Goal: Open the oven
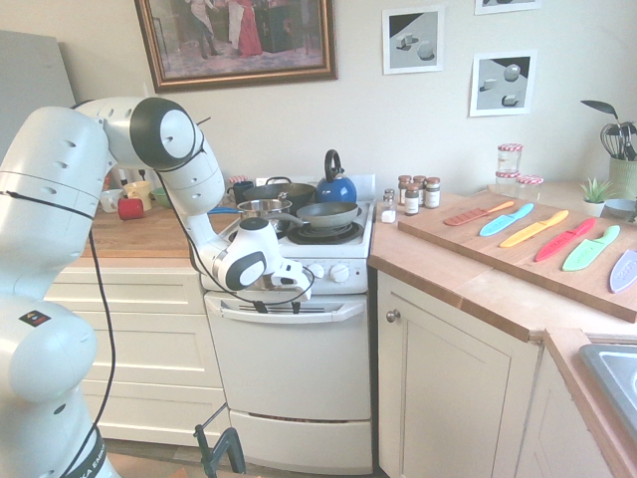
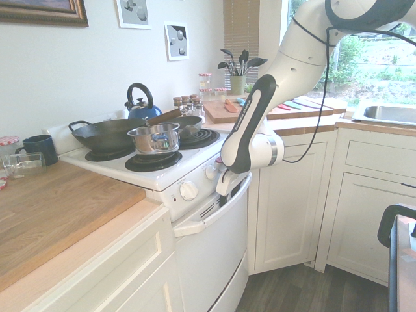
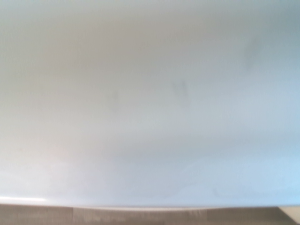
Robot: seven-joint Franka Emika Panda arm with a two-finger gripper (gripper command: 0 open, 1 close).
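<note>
Oven (image 1: pixel 299 368) door looks heavy, hinged, stiff; I'd grip its wide handle (image 1: pixel 299 309) below the knobs. Gripper (image 1: pixel 277 302) sits there; whether clenched, I can't tell.

The oven (image 1: pixel 299 368) is white throughout: door, handle, knobs and bottom drawer; its burners are black. On it stand a blue kettle (image 1: pixel 335 185) with a black handle, a black wok (image 2: pixel 104 134), a grey frying pan (image 1: pixel 327 213) and a bare steel saucepan (image 2: pixel 155 138). The cabinets (image 1: pixel 453 398) are cream; the worktop (image 1: pixel 468 274) is light brown wood. On the wooden board (image 1: pixel 528 249) at the worktop's right end lie knives coloured orange, light blue, yellow, red, green and lilac. The arm (image 1: pixel 60 249) is white with black joint caps. A red mug (image 1: pixel 130 208) sits at the worktop's left end. The picture frame (image 1: pixel 237 42) is dark brown.
</note>
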